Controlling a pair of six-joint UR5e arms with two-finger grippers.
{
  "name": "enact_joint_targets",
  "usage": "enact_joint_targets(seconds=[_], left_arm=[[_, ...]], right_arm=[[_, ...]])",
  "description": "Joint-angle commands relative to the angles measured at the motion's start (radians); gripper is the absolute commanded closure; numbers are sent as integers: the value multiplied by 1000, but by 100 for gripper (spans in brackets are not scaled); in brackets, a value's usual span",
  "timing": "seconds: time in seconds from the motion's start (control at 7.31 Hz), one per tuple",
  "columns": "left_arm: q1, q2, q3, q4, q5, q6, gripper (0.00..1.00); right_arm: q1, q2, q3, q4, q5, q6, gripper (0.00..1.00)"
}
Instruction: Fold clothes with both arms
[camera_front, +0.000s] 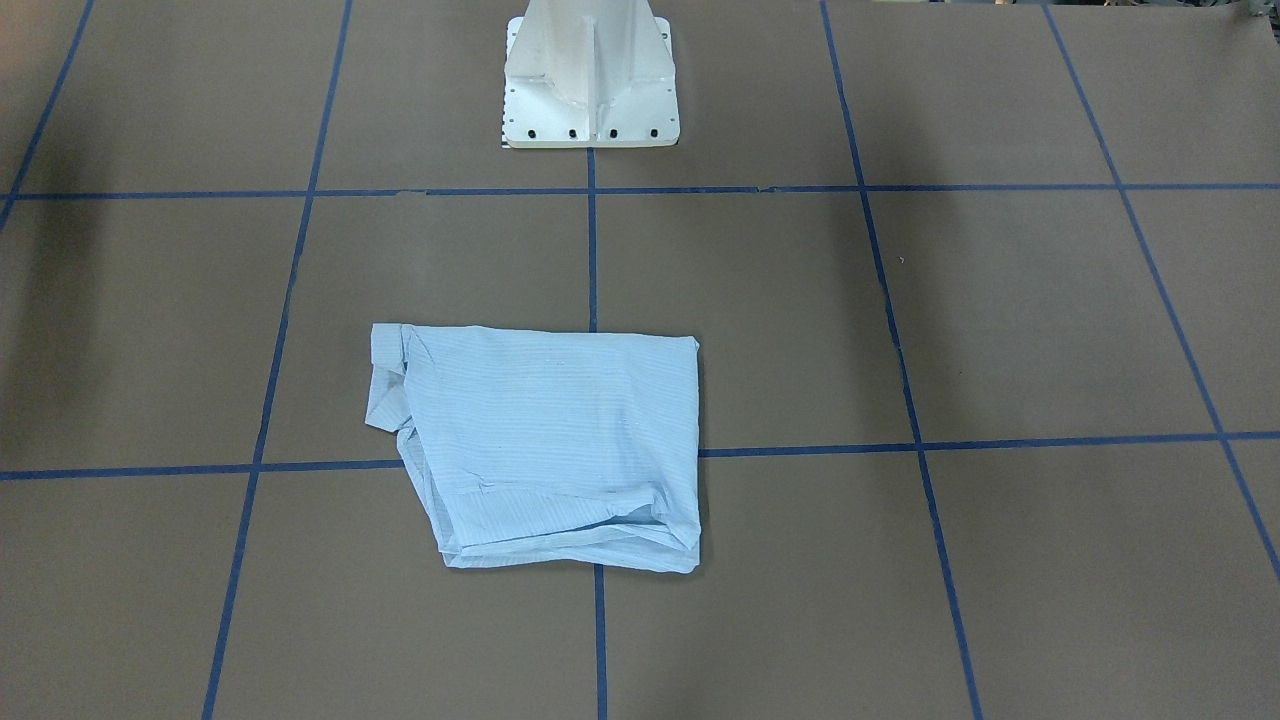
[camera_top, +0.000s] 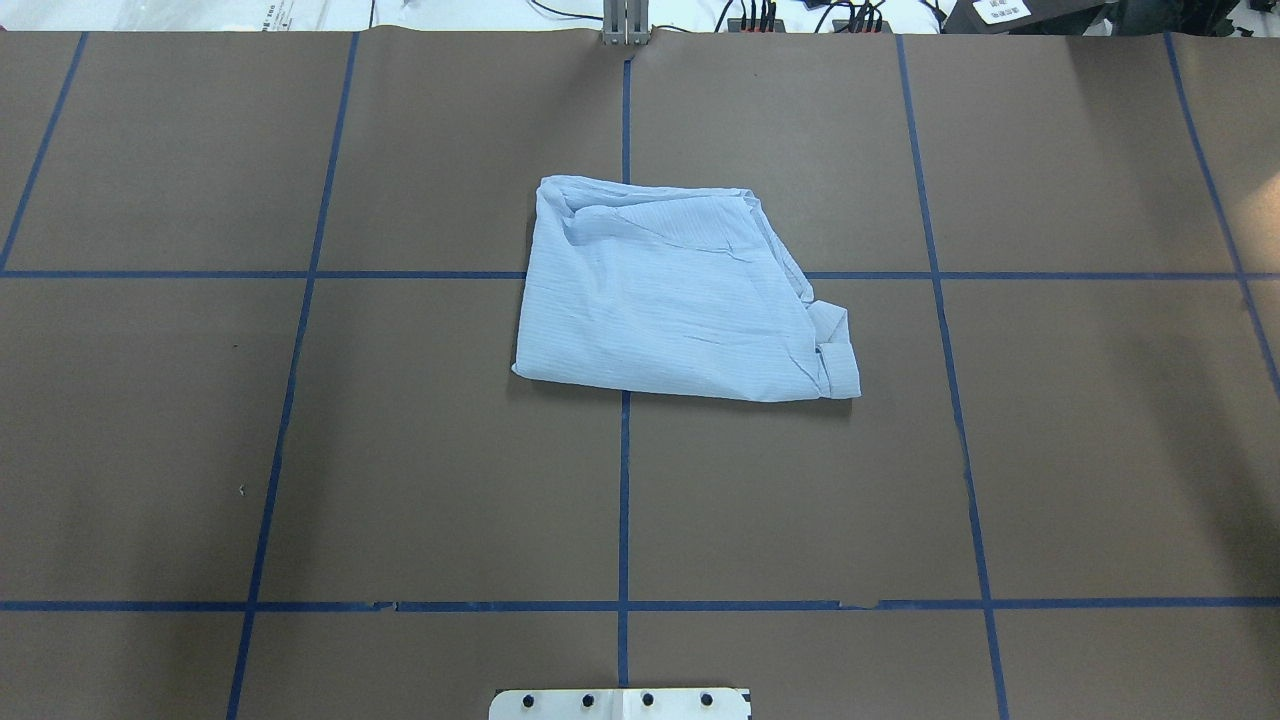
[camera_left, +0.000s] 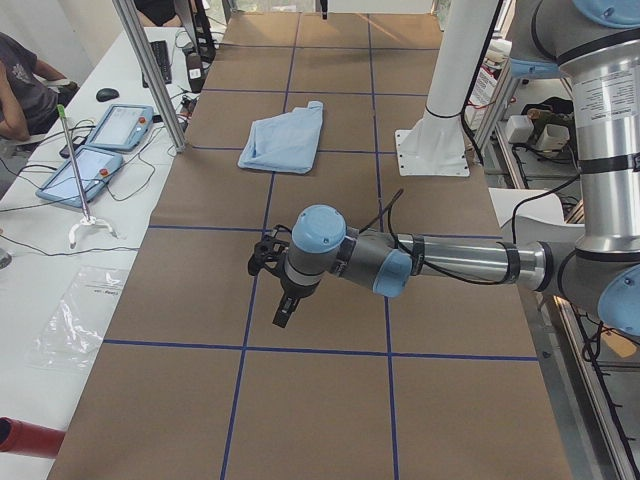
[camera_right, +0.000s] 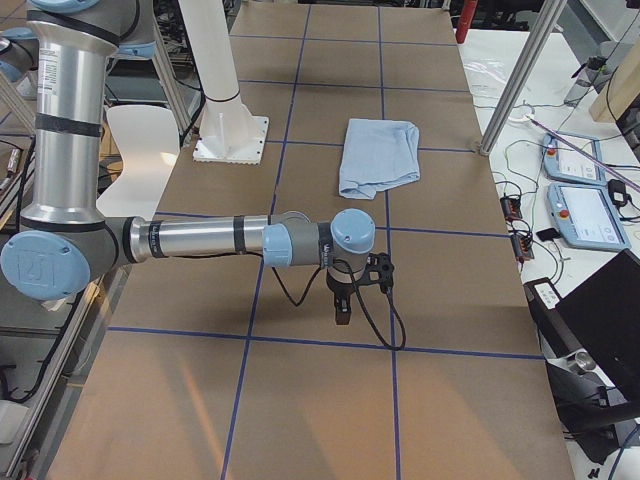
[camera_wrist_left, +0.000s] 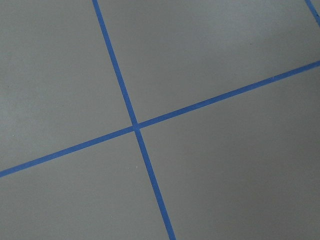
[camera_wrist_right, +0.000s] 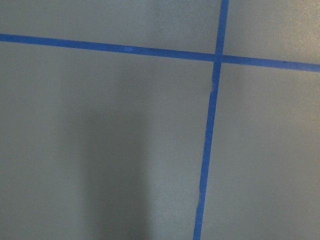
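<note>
The light-blue pinstriped shirt (camera_top: 670, 300) lies folded into a compact, roughly rectangular bundle at the middle of the brown table; it also shows in the front-facing view (camera_front: 540, 440) and in both side views (camera_left: 283, 140) (camera_right: 378, 155). My left gripper (camera_left: 283, 318) shows only in the exterior left view, pointing down over bare table far from the shirt. My right gripper (camera_right: 343, 315) shows in the exterior right view and just at the top edge of the exterior left view, also pointing down over bare table far from the shirt. I cannot tell whether either is open or shut. Both wrist views show only table and tape.
Blue tape lines (camera_top: 624, 500) divide the brown table (camera_top: 400, 450) into squares. The white pedestal base (camera_front: 590, 75) stands at the robot's side. Beside the table are teach pendants (camera_left: 120, 125) and a seated person (camera_left: 20, 85), and cables and a laptop (camera_right: 600, 310).
</note>
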Motion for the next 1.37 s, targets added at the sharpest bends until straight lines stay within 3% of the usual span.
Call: enact_joint_targets(seconds=[0.0, 1.23], left_arm=[[0, 1, -4, 0, 0, 0, 0], [0, 7, -37, 7, 0, -2, 0]], right_arm=[[0, 1, 2, 0, -1, 0, 0], [1, -33, 10, 78, -4, 3, 0]])
